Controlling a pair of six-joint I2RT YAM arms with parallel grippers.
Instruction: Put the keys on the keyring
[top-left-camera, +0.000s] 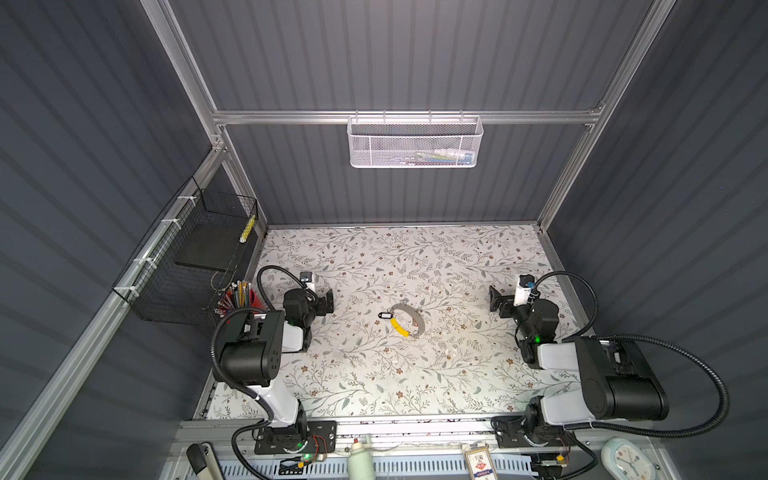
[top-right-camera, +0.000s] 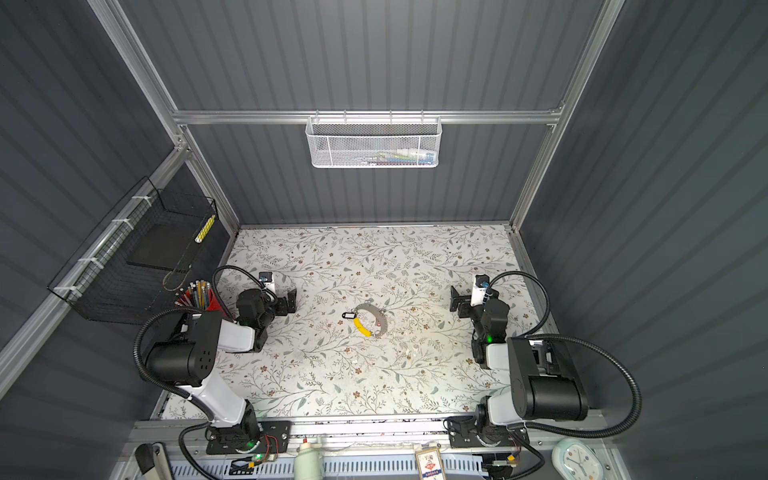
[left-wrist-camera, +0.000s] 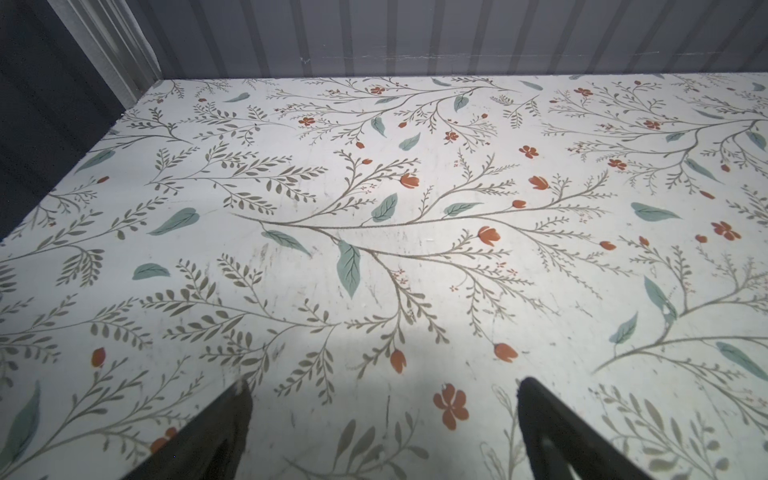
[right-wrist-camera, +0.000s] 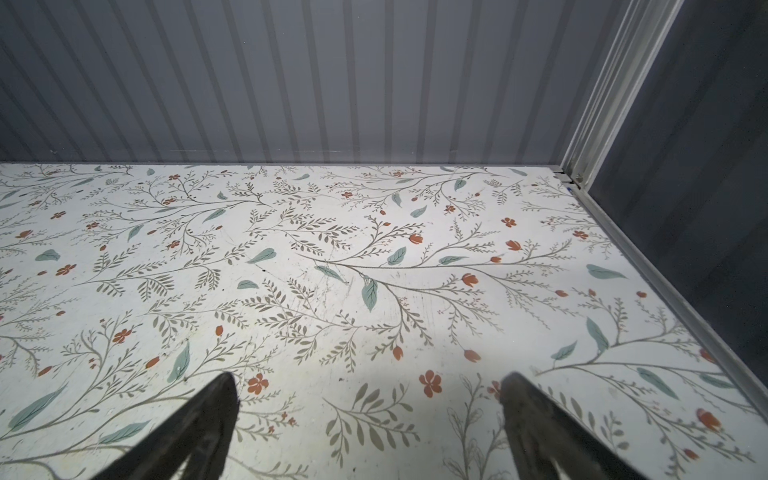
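Note:
The keyring (top-left-camera: 420, 321) (top-right-camera: 383, 321), a grey metal hoop with a yellow segment (top-left-camera: 400, 328), lies flat mid-table in both top views. A key tag (top-left-camera: 386, 316) (top-right-camera: 350, 316), black-rimmed with a white label, rests at the hoop's left edge; whether it is threaded on I cannot tell. No metal keys can be made out. My left gripper (top-left-camera: 327, 301) (top-right-camera: 292, 300) (left-wrist-camera: 384, 385) hovers open left of the hoop, well apart from it. My right gripper (top-left-camera: 494, 299) (top-right-camera: 456, 299) (right-wrist-camera: 370, 380) stands open to its right. Both wrist views show only floral tabletop between the fingers.
A black wire basket (top-left-camera: 195, 257) hangs on the left wall above a red pencil cup (top-left-camera: 239, 297) beside the left arm. A white mesh basket (top-left-camera: 415, 143) hangs on the back wall. A bottle (top-left-camera: 359, 457) and a clock (top-left-camera: 627, 459) sit beyond the front rail.

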